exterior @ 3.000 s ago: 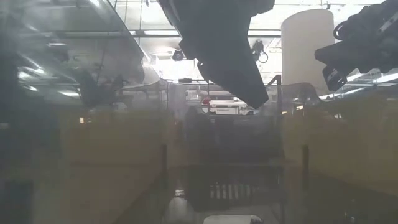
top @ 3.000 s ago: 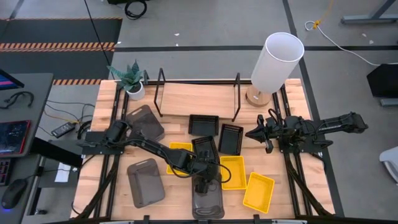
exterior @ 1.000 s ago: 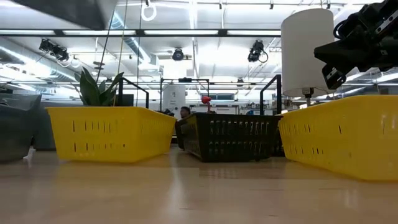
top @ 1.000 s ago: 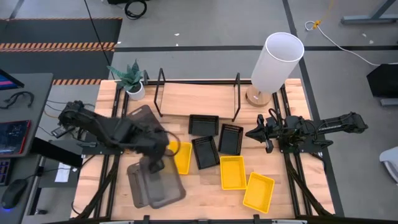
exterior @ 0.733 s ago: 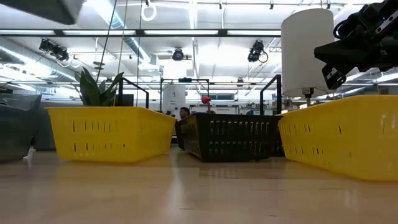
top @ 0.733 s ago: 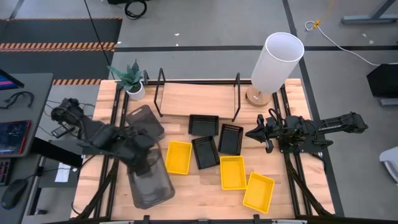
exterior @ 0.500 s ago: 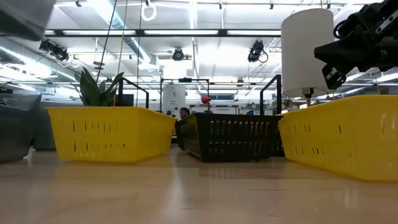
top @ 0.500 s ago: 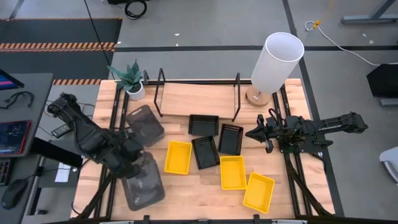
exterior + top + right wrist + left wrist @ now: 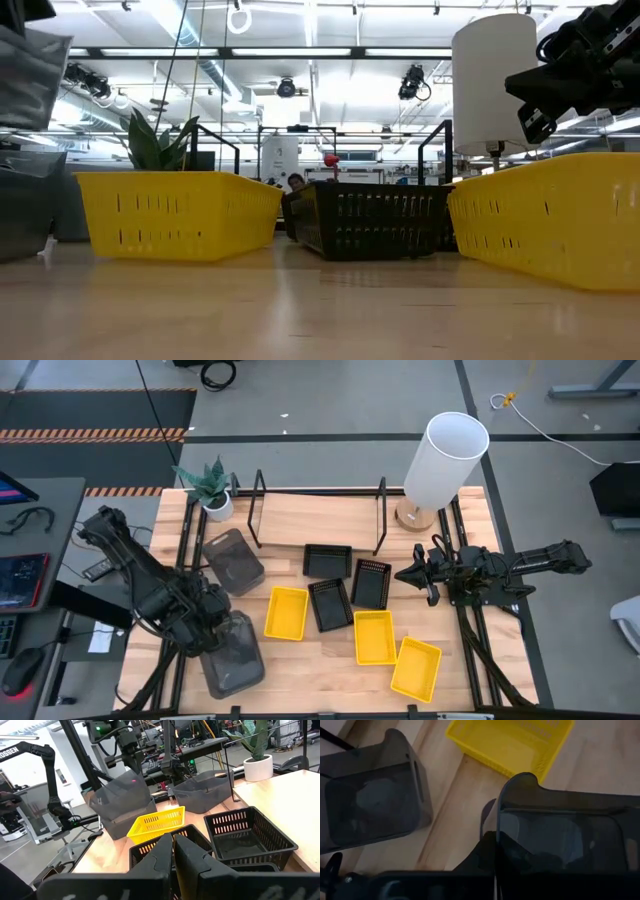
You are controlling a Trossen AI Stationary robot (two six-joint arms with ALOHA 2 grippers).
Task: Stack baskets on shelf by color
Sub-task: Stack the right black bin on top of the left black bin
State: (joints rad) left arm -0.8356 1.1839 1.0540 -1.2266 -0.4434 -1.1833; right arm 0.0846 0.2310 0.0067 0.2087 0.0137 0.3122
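My left gripper [image 9: 208, 622] is shut on a dark grey basket [image 9: 235, 655], held above the table's near left part; the basket also shows in the low view [image 9: 30, 75]. A second grey basket [image 9: 232, 560] rests on the table beyond it. I cannot tell whether a third lies under the held one. Three black baskets [image 9: 330, 605] and three yellow baskets [image 9: 286, 612] sit on the table in the middle and near right. The shelf [image 9: 315, 520] stands at the far side with nothing on it. My right gripper [image 9: 402, 574] hovers shut and empty over the right part. My left gripper holds the grey basket by the rim of one end wall [image 9: 499, 827], below its raised handle tab [image 9: 519, 779], one finger inside the wall and one outside as far as shows. The fingers slant down from the table's left. The basket is tilted and lifted clear [image 9: 122, 802].
A potted plant [image 9: 212, 488] stands at the far left corner and a tall white lamp [image 9: 440, 465] at the far right. Bare wood lies between the shelf and the baskets.
My left gripper has carried the grey basket from beside the left yellow basket toward the table's left edge and a little up. The basket stays lifted and in the hold. My right arm has kept still.
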